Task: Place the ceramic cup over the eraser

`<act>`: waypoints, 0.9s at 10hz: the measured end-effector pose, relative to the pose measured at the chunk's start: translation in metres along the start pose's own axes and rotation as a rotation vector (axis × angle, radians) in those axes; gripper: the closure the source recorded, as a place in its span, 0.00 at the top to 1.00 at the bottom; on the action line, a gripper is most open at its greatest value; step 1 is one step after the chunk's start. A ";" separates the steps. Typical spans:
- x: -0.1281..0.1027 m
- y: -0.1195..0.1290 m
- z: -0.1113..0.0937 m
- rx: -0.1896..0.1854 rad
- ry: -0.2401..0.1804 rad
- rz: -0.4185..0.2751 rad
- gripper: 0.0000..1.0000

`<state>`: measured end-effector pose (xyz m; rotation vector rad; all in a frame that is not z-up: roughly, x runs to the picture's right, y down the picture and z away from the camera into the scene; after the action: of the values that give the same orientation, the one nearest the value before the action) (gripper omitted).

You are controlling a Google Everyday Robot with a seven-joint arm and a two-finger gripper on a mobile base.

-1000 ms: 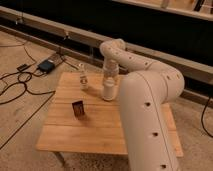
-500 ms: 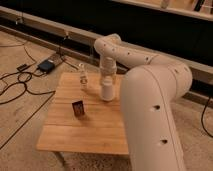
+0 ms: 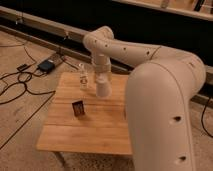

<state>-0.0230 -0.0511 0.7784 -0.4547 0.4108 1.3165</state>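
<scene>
The white ceramic cup (image 3: 103, 90) hangs mouth-down under my gripper (image 3: 102, 80), over the back middle of the wooden table (image 3: 100, 131). The gripper comes straight down from above and is shut on the cup's top. The cup's rim hangs clear of the table. The eraser (image 3: 78, 108), a small dark block with an orange-tinted face, stands upright on the table in front of and to the left of the cup, about a cup's width away from it.
A small clear bottle (image 3: 83, 78) stands just left of the cup, close to it. My arm's large white links (image 3: 165, 110) cover the table's right side. Black cables (image 3: 15, 86) and a dark box (image 3: 46, 65) lie on the floor to the left.
The gripper with the cup has shifted slightly left, toward the bottle and eraser. The arm's near links have swung closer. The eraser and the bottle have not moved.
</scene>
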 end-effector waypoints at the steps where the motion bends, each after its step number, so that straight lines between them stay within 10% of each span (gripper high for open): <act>1: 0.005 0.010 -0.010 -0.001 -0.021 -0.018 0.00; 9: 0.062 0.077 -0.040 -0.031 -0.067 -0.136 0.00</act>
<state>-0.0867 -0.0071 0.7049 -0.4552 0.2994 1.2041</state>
